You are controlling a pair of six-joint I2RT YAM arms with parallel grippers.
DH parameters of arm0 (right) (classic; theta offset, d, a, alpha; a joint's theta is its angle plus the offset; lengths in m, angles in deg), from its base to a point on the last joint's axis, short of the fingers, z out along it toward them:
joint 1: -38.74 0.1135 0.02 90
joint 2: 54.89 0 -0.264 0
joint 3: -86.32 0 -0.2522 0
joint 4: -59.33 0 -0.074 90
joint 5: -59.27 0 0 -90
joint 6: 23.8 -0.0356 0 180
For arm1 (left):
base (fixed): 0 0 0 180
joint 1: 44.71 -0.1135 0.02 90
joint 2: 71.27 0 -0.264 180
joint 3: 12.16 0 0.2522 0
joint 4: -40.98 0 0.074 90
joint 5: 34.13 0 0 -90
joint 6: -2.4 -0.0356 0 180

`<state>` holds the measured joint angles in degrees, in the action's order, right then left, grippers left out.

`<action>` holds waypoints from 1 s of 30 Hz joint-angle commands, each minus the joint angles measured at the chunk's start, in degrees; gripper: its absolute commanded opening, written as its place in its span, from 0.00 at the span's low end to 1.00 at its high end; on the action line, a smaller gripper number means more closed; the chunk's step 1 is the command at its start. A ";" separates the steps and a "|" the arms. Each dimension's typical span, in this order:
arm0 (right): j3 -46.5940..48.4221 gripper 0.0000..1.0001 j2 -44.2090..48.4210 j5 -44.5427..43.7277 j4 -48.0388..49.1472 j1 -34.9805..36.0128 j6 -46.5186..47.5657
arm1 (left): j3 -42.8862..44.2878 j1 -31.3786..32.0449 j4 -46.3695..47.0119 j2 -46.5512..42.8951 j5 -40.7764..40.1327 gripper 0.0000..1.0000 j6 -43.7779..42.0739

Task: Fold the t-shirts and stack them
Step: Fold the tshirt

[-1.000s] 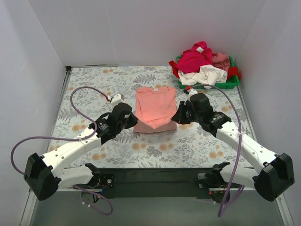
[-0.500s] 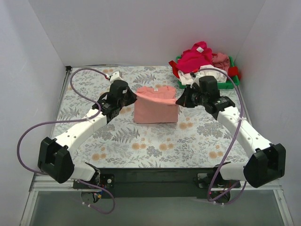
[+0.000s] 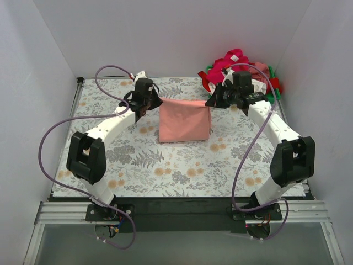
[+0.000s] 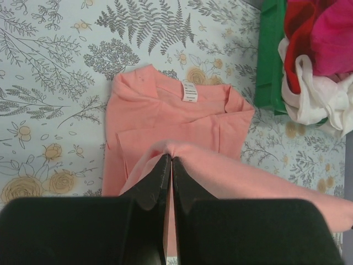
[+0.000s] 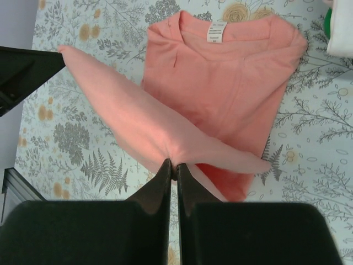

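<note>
The salmon-pink t-shirt (image 3: pixel 185 121) lies on the flowered table, its near hem lifted and stretched taut between both grippers towards the collar end. My left gripper (image 3: pixel 156 102) is shut on the left corner of that hem (image 4: pixel 169 152). My right gripper (image 3: pixel 210 104) is shut on the right corner (image 5: pixel 175 157). The collar with its white label shows under the lifted cloth in the left wrist view (image 4: pixel 190 91) and in the right wrist view (image 5: pixel 216 31). The magenta (image 3: pixel 227 59), white (image 4: pixel 314 102) and red (image 4: pixel 300 27) t-shirts lie heaped at the back right.
The green plastic tray (image 4: pixel 270 61) holds the heap at the table's back right corner, close to my right arm. White walls enclose the table on three sides. The arm bases stand at the near edge.
Both grippers have carried the shirt's near hem up and away from the bases, folding the lower half over towards the collar. The arms have stretched out towards the back.
</note>
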<state>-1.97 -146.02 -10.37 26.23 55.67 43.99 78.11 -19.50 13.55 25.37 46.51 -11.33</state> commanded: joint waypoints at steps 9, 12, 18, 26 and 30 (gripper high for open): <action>18.01 0.01 -18.10 6.88 3.07 -3.13 2.09 | 11.72 -4.82 0.14 12.85 1.19 0.00 -1.56; 22.32 0.01 -22.94 6.10 3.16 -3.74 0.87 | 14.79 -6.05 0.14 16.98 2.16 0.00 -1.47; 31.62 0.08 -33.04 4.17 3.78 -5.15 -0.19 | 21.48 -7.72 -0.66 25.07 3.30 0.00 -2.09; 35.61 0.98 -35.27 6.00 3.78 -5.94 -0.02 | 28.09 -7.90 -2.77 27.56 5.85 0.88 -3.67; 29.29 0.98 -28.85 5.66 3.86 -5.42 2.70 | 22.13 -7.90 -1.89 22.56 8.04 0.90 -2.27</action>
<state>29.61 -182.61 -5.30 28.38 49.72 44.21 103.77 -27.19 11.51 55.91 52.50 -14.04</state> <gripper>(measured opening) 0.983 0.897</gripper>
